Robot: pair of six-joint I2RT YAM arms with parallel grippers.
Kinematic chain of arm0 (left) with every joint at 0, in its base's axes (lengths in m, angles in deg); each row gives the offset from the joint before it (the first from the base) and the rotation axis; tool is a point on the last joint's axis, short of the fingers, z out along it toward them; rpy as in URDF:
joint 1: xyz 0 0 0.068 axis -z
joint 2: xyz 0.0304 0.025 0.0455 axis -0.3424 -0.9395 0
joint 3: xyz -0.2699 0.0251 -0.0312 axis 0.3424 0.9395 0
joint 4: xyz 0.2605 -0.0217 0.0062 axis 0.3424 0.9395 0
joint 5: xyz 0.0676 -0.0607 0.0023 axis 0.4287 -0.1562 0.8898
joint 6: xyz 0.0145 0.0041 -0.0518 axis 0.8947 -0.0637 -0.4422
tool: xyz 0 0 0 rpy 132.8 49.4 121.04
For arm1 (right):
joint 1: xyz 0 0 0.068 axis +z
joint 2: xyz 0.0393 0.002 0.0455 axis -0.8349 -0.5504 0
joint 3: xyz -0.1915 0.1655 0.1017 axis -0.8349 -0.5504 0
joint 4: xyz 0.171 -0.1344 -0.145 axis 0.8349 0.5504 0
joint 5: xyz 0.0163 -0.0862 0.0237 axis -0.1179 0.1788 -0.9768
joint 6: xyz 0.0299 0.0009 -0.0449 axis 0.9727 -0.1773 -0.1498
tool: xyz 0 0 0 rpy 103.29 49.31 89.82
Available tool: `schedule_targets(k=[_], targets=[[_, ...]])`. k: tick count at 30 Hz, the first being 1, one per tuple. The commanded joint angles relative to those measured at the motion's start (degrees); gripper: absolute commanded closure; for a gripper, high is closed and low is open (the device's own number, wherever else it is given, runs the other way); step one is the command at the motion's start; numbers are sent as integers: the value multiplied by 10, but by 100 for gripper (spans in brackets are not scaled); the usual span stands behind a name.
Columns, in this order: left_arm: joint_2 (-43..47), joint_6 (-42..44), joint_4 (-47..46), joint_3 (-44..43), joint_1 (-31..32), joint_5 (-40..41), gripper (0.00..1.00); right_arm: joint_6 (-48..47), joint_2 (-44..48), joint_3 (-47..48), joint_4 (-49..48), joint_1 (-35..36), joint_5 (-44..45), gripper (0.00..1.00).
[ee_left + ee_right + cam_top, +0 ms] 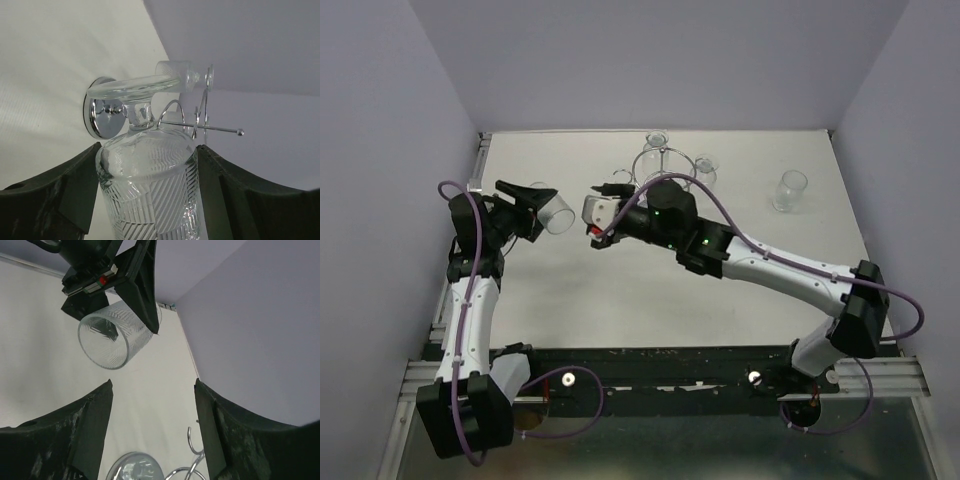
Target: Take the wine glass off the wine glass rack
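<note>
We have wine glass [558, 212] off rack [102, 117]; left claw [147, 150] closed on its bowl, frame left. Empty right claw [152, 387] wide open. Next, likely: pass to right claw.

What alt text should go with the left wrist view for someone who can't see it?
A patterned wine glass fills the lower frame, clamped in the left gripper. Behind it are the chrome wine glass rack and another clear glass near its wire loops.
</note>
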Motion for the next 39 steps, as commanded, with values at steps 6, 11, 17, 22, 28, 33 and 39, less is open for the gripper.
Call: schedule_targets(k=[6,11,17,22,28,33,39], targets=[[34,-136,74,-5,-25,59,100,49,-135,113,-48,25,129,31],[32,-149,86,0,-25,64,100,72,-167,136,-48,31,141,35],[34,-156,86,2,-25,68,100,109,-199,169,-30,34,136,38],[36,-160,83,12,-25,67,100,145,-217,193,-3,35,119,41],[36,-164,77,15,-25,63,100,161,-227,200,15,35,111,41],[34,-164,73,15,-25,64,100,160,-230,203,30,36,94,42],[32,-167,68,12,-25,62,100,156,-241,207,49,37,62,43]])
